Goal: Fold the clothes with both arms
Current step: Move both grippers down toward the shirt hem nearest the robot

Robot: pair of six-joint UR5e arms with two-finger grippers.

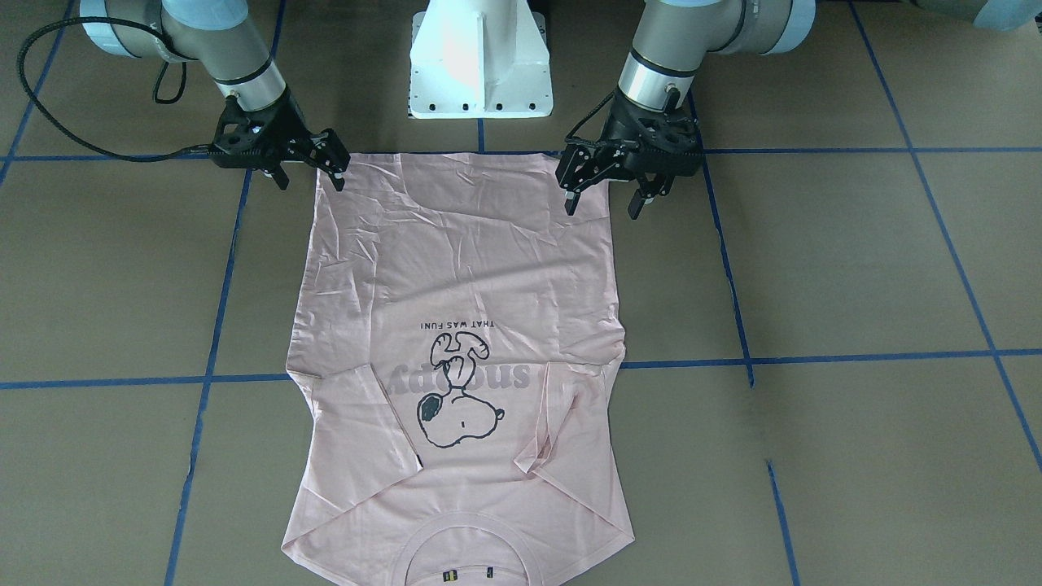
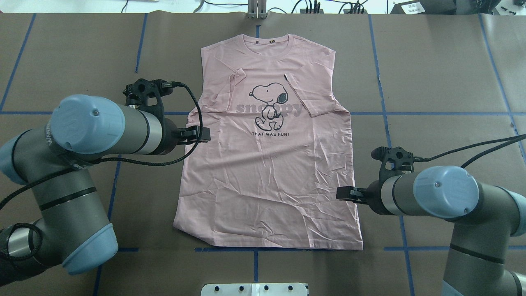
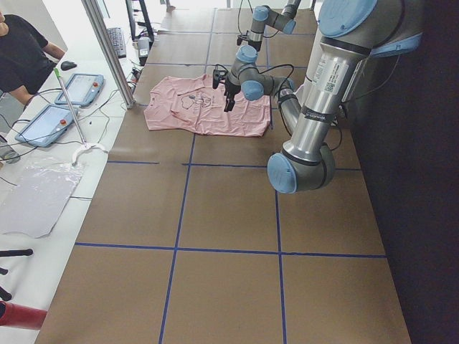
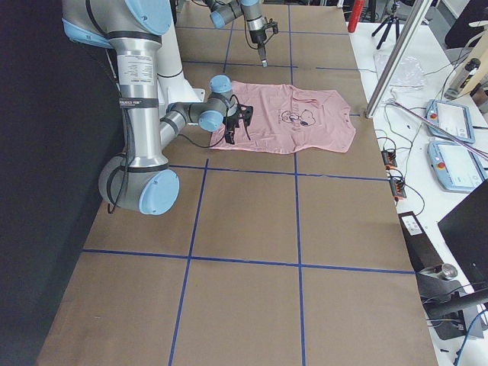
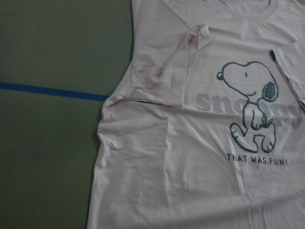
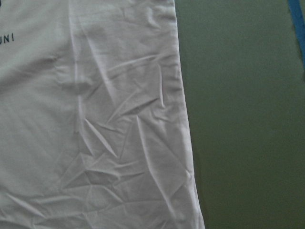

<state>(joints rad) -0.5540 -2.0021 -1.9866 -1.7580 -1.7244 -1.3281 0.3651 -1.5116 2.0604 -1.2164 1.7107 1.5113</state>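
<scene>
One pink T-shirt point(image 1: 456, 260) flat on counter point(image 1: 855, 268), print up; two sleeves point(image 1: 562, 415) folded inward; two hands, left hand point(image 1: 602, 201) and right hand point(image 1: 309, 174), both spread apart at its side edges.

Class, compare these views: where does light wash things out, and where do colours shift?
Exterior front-facing: glare blows out the white pedestal base. Right wrist-mounted: the T-shirt reads nearly white, creases shadowed, the table greenish. Left wrist-mounted: dim, table greenish too, dog print sharp. Overhead exterior: even light, T-shirt plainly pink.
</scene>
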